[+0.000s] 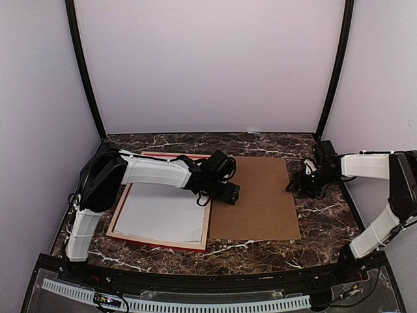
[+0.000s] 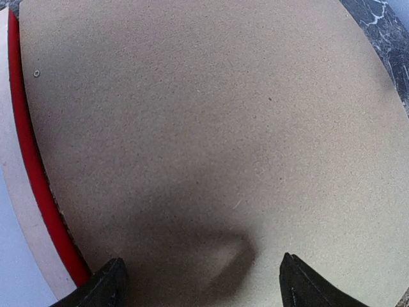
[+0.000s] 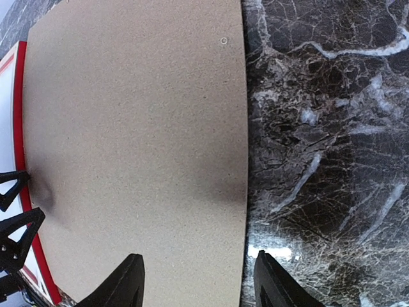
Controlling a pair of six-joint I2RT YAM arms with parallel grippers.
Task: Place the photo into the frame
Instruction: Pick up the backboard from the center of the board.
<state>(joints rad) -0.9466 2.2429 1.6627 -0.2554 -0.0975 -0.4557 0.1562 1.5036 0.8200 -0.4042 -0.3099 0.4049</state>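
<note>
The frame [image 1: 156, 244] lies flat at the left, pale back up, with a red edge showing; its red rail [image 2: 32, 166] also runs down the left of both wrist views [image 3: 18, 115]. A white sheet [image 1: 159, 218] fills it. The photo's dark print shows in no view. My left gripper [image 1: 229, 193] hovers open just right of the frame, over the brown backing board [image 2: 211, 128], nothing between its fingers [image 2: 201, 284]. My right gripper [image 1: 296, 186] is open [image 3: 198, 268] and straddles that board's right edge, one finger over board, one over marble.
The brown backing board [image 1: 260, 208] lies flat beside the frame, its left edge against the frame's right rail. Dark marble tabletop [image 3: 319, 160] surrounds both. Black corner posts and pale walls close in the back and sides.
</note>
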